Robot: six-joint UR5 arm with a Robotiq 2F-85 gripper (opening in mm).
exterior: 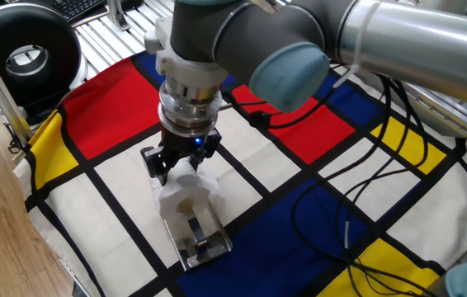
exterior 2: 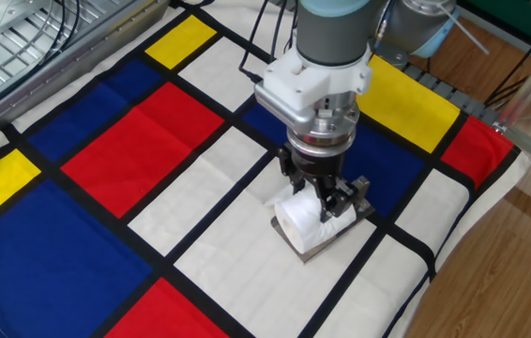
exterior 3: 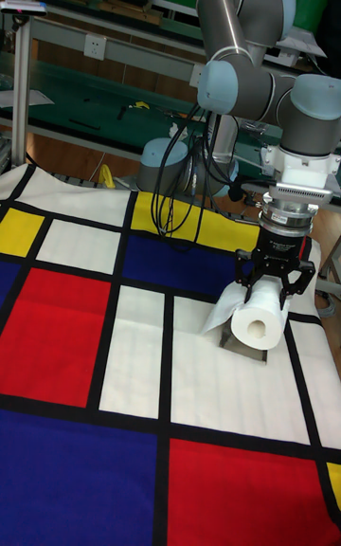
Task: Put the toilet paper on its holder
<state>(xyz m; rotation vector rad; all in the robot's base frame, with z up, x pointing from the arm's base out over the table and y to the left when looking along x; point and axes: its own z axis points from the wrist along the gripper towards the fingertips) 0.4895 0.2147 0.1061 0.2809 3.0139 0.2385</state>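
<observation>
The toilet paper (exterior: 187, 195) is a white roll lying on its side, with my gripper (exterior: 177, 167) shut on it from above. It rests over the far end of the holder (exterior: 202, 244), a shiny chrome plate flat on the cloth whose bar arm runs along its middle. In the other fixed view the roll (exterior 2: 301, 218) covers most of the holder (exterior 2: 363, 191), and the gripper (exterior 2: 321, 193) clamps its top. The tall fixed view shows the roll's open end (exterior 3: 258, 320) below the gripper (exterior 3: 275, 282), with a loose sheet (exterior 3: 216, 320) trailing to the left.
A chequered cloth (exterior 2: 134, 141) of red, blue, yellow and white panels covers the table. Black cables (exterior: 357, 198) trail over it on the right. A round black device (exterior: 27, 58) stands at the back left. The table edge (exterior 2: 453, 272) runs well away from the holder.
</observation>
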